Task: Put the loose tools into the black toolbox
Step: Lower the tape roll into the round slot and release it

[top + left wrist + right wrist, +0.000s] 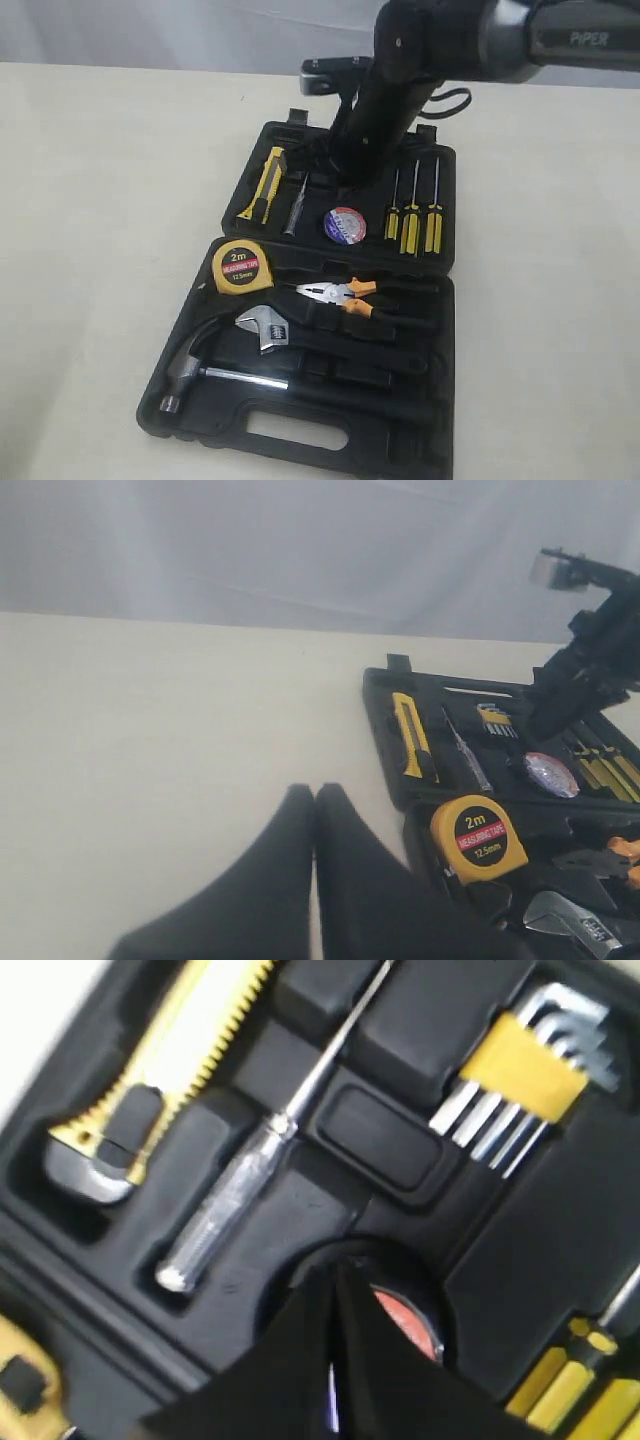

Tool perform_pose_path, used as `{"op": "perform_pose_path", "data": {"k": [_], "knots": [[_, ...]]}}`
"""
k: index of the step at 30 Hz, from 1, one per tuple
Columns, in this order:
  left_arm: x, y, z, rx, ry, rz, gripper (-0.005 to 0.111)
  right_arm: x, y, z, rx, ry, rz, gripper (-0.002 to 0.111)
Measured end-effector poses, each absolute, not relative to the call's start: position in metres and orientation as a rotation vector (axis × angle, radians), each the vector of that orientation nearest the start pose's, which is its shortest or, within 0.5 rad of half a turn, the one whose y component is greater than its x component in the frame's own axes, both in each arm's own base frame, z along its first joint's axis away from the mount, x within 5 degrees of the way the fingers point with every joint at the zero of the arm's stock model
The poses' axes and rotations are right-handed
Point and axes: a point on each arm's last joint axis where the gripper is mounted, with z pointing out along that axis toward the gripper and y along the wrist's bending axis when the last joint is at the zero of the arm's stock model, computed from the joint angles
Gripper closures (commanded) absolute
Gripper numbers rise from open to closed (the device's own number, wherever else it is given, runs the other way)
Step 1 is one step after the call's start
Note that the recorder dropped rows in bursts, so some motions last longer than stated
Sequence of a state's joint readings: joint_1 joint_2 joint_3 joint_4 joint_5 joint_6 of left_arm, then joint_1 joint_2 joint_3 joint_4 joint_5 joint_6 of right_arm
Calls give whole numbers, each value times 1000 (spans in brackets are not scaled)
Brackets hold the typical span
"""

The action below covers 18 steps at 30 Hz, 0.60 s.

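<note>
1. The toolbox (400, 440) lies open and flat on the worktop (90, 200), with both halves facing up.
2. In the exterior view, find these in the far half:
   - the knife (262, 185) in the recess at the left end
   - a clear-handled tester (230, 1200) just beside the knife
   - the tape roll (344, 226) in its round recess near the middle
   - three screwdrivers (413, 215) side by side at the right end
   - a set of hex keys (525, 1070) in a yellow clip, further back
3. Find these in the near half:
   - the tape measure (242, 267) at the left corner next to the hinge
   - the pliers (345, 295) to the right of the tape measure, nose pointing towards it
   - the wrench (265, 325) below the pliers
   - the hammer (190, 372) along the handle side
4. Check the right arm (385, 110). It reaches down over the far half. The right jaws are pressed together with no gap and hold nothing. Their tips stand directly over the tape roll, but you cannot tell whether they touch it.
5. Check the left jaws. They are also closed tip to tip and empty. They sit over bare worktop beside the toolbox, apart from its edge.
</note>
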State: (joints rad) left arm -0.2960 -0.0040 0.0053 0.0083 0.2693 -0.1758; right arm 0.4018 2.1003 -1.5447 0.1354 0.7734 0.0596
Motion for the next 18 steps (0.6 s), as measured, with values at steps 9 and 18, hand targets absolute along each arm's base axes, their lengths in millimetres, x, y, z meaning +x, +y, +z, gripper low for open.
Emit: {"op": "perform_pose_path", "data": {"k": [9, 18], "knots": [[53, -16, 187, 111, 1763, -336, 107, 404, 181, 138, -369, 2871, 242, 108], [53, -16, 187, 111, 1763, -336, 107, 397, 190, 165, -410, 2805, 264, 108]]}}
